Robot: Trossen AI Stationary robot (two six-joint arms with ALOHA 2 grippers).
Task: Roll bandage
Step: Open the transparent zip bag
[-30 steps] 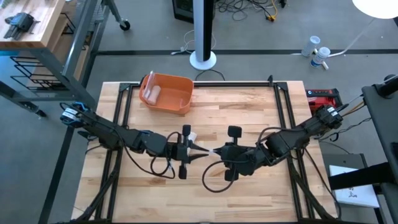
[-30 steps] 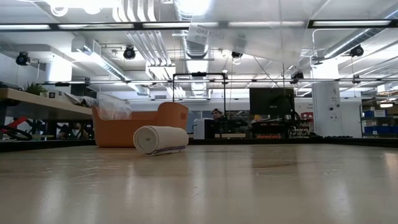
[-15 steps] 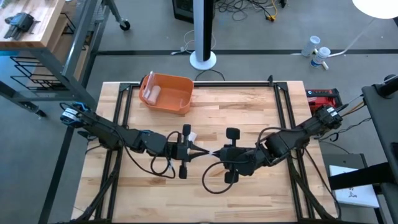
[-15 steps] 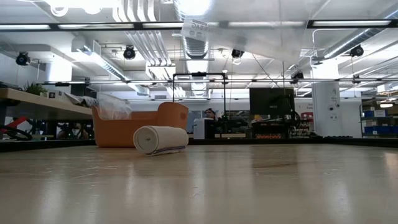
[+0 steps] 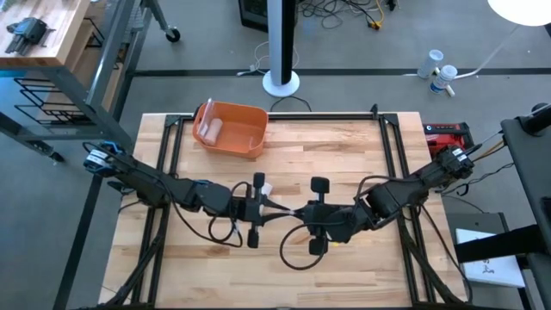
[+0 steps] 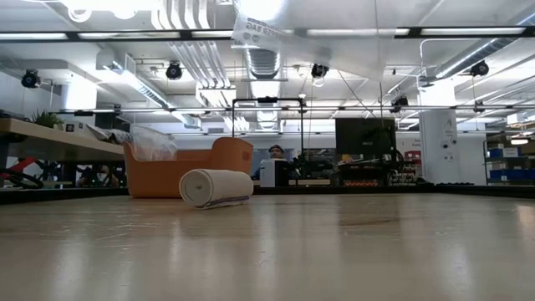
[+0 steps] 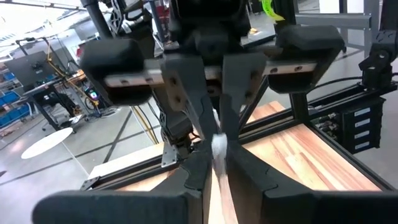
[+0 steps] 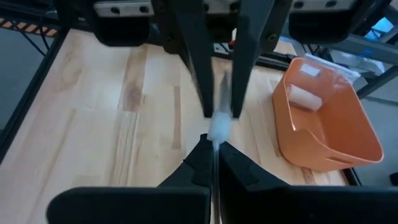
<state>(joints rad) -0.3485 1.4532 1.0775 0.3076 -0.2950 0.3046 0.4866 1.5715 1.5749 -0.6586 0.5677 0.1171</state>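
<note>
Wooden surface (image 5: 344, 155) carries an orange bin (image 5: 232, 129) far beyond both sets of fingers. Left gripper (image 5: 277, 209) and right gripper (image 5: 297, 212) meet tip to tip, each seemingly pinched shut on the clear plastic bag stretched between their fingers.

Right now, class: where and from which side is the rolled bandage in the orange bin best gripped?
Probably across the curved middle of the rolled bandage, coming down through the open top of the orange bin: it lies on its side near the bin's wall, which blocks a sideways approach. The left gripper and right gripper are both shut on the clear plastic bag.
</note>
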